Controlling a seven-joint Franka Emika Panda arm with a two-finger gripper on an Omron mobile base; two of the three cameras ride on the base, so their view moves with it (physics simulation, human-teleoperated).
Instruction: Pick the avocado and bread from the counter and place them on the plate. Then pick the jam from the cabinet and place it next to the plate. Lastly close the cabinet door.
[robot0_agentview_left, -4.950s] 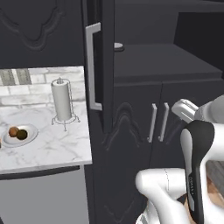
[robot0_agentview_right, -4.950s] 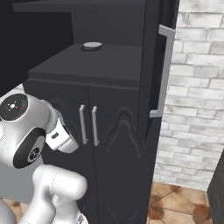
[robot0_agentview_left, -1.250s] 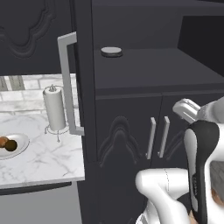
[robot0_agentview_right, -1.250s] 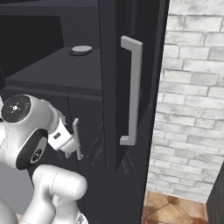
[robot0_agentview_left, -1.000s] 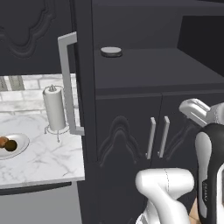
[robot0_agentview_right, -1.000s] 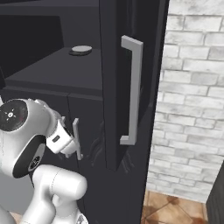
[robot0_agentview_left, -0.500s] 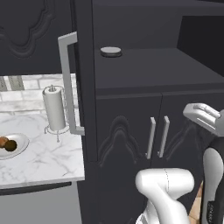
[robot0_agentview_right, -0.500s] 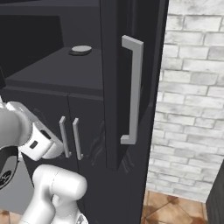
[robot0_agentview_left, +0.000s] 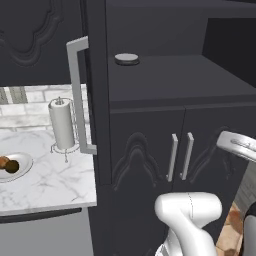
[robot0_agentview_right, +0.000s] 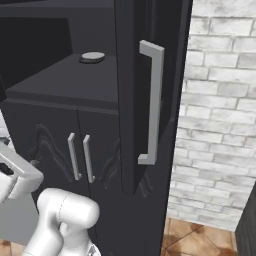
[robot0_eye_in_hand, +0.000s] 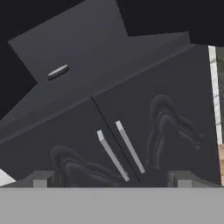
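Far back on the cabinet (robot0_agentview_left: 165, 85) shelf lies the jam (robot0_agentview_left: 126, 59); my fingers (robot0_eye_in_hand: 40, 180), spread and empty, should reach level above the paired handles (robot0_eye_in_hand: 119, 149).

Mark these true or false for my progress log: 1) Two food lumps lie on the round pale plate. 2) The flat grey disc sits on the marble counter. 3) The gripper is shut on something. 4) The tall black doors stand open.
1) True: an orange-brown lump and a dark olive lump lie on the round pale plate.
2) False: the flat grey disc lies on the black cabinet shelf, not the white marble counter.
3) False: the gripper is open and holds nothing.
4) True: both tall black doors stand open.
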